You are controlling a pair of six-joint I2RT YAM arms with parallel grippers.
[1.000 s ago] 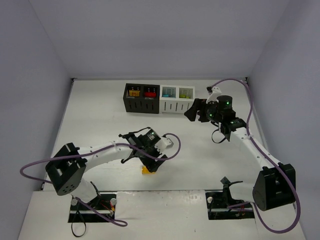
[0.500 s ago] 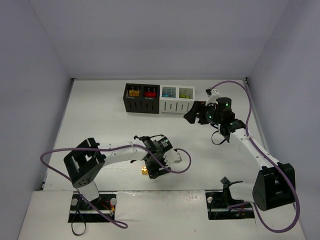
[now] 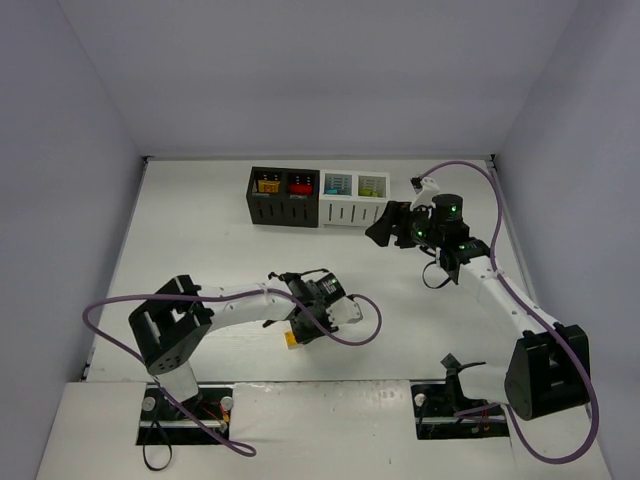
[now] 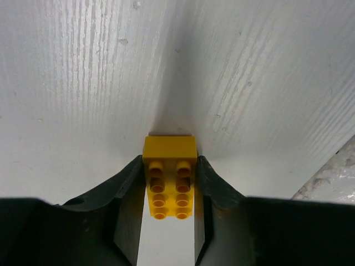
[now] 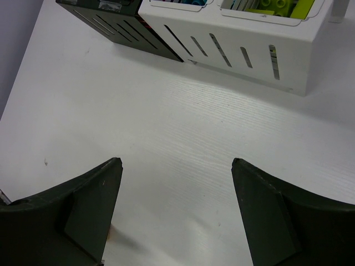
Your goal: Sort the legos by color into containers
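Observation:
A yellow lego (image 4: 170, 177) lies on the white table near the front, studs facing the left wrist camera. My left gripper (image 4: 170, 160) is shut on it, one finger pressed against each long side. The top view shows this yellow lego (image 3: 291, 338) just under the left gripper (image 3: 303, 328). The containers stand in a row at the back, two black bins (image 3: 283, 210) and two white bins (image 3: 352, 212). They hold yellow-orange, red, teal and green legos (image 5: 277, 6). My right gripper (image 5: 176, 162) hangs open and empty above bare table, just right of the white bins (image 5: 244, 47).
Purple cables loop beside both arms. The black bins (image 5: 119, 25) and white bins fill the top of the right wrist view. Grey walls close in the table on the left, right and back.
My left arm turned and lowered its gripper over the yellow lego, then the jaws shut on it. The right gripper has barely moved.

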